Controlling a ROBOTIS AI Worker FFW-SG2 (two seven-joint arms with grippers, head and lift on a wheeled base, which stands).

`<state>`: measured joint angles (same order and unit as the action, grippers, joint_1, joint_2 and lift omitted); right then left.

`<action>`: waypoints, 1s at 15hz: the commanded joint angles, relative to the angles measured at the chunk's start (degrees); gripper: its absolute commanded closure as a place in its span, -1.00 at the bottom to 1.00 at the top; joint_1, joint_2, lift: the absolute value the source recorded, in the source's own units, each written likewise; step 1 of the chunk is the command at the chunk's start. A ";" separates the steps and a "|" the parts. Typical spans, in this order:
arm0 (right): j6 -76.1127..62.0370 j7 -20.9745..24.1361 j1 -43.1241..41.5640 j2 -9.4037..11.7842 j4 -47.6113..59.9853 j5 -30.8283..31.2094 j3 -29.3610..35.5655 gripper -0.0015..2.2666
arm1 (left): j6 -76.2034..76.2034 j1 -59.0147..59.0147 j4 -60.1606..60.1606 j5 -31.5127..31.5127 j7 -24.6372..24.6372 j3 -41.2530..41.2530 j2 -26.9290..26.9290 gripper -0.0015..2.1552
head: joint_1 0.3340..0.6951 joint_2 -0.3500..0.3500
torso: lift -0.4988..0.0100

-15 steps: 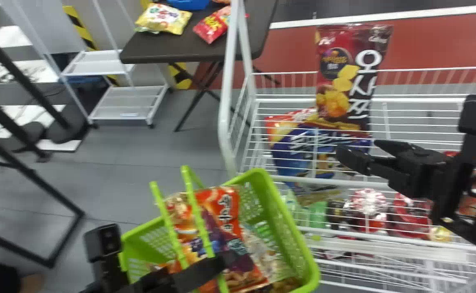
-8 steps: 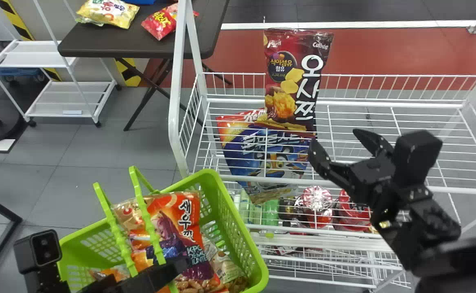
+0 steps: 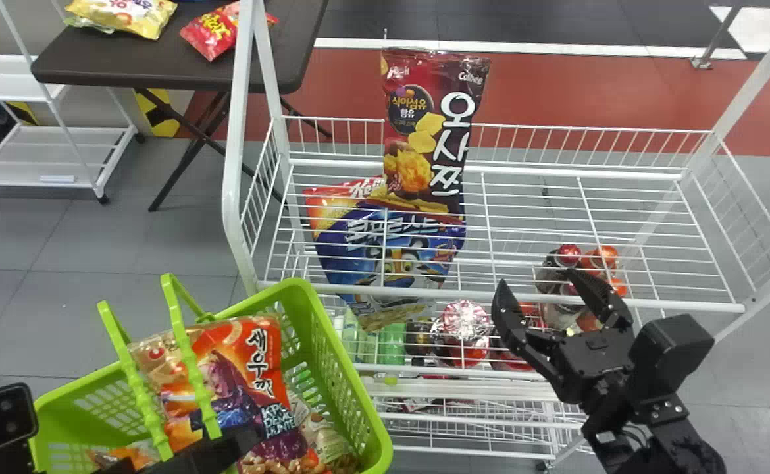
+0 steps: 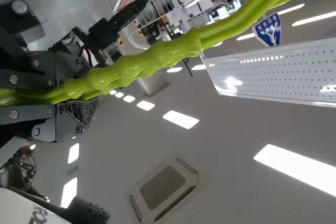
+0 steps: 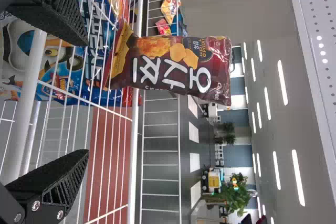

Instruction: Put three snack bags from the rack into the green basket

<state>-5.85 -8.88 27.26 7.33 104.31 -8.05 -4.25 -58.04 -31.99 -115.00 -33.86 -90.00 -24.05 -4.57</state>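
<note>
At the head view's bottom edge my left gripper (image 3: 217, 454) is at the green basket (image 3: 365, 395); the left wrist view has this gripper (image 4: 79, 94) shut on a green handle (image 4: 152, 59). An orange snack bag (image 3: 230, 368) lies in the basket among others. In the rack, a tall dark red bag (image 3: 424, 131) stands in front of a blue bag (image 3: 391, 247). My right gripper (image 3: 541, 286) is open, right of both bags, by the rack's front rail. From the right wrist, the gripper (image 5: 84, 98) is apart from the dark red bag (image 5: 173, 69) and blue bag (image 5: 58, 72).
The white wire rack (image 3: 503, 296) has a front rail and side posts, the left post beside the basket. Red packages (image 3: 467, 322) and other goods sit on its lower level. A dark table (image 3: 128, 69) with more snack bags stands at the back left.
The head view has turned rightward, so basket, rack and bags appear farther left. My right gripper has moved away from the two rack bags, rightward and toward the front.
</note>
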 commanded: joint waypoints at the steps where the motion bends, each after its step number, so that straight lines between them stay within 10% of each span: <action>1: -3.86 0.00 2.01 -0.56 -0.16 0.41 0.56 -0.92 | -0.28 0.00 -0.14 0.02 -0.57 -0.03 0.00 0.99 | 1.00 -0.07 | 0.96; 15: -11.77 -0.79 6.49 -3.28 -1.22 0.94 2.32 -0.92 | -0.98 -0.53 -0.84 0.02 -0.57 -0.12 0.09 0.99 | 1.00 -0.17 | 0.96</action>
<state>-16.98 -9.56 33.45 4.04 103.10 -7.12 -1.94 -59.05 -32.51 -115.81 -33.84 -90.00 -24.14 -4.48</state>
